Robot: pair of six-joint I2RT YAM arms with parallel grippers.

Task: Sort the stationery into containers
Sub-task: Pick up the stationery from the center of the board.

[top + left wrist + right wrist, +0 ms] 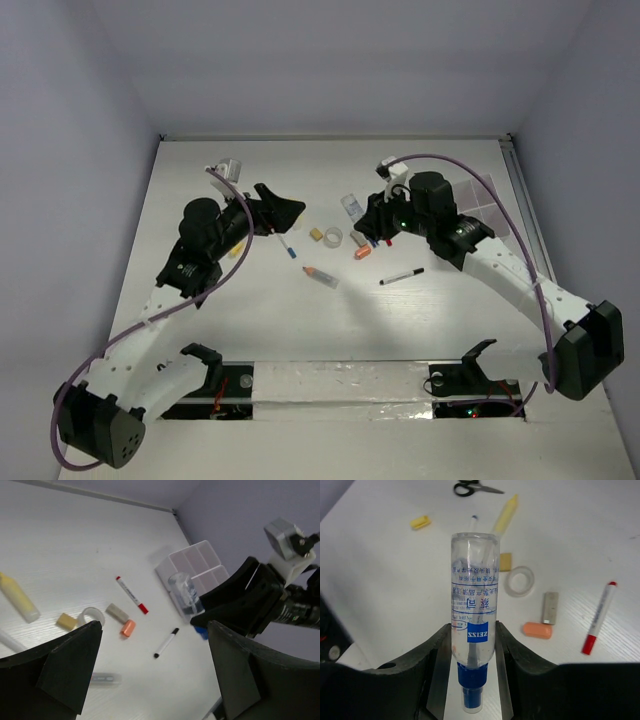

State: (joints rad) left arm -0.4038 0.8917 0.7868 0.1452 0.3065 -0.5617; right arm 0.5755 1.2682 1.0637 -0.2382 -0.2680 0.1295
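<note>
Two tools, we see, hang over our desk [300, 320]: our right tool [473, 630] clamps a clear, blue-capped Zeiss bottle [472, 580] left of the white organizer box [192, 562], while our left tool [155, 630] gapes wide, holding nothing.

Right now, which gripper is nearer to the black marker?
Right. The right gripper, shut on a clear bottle, sits just up-left of the black marker in the top view; the open left gripper is much farther left.
</note>
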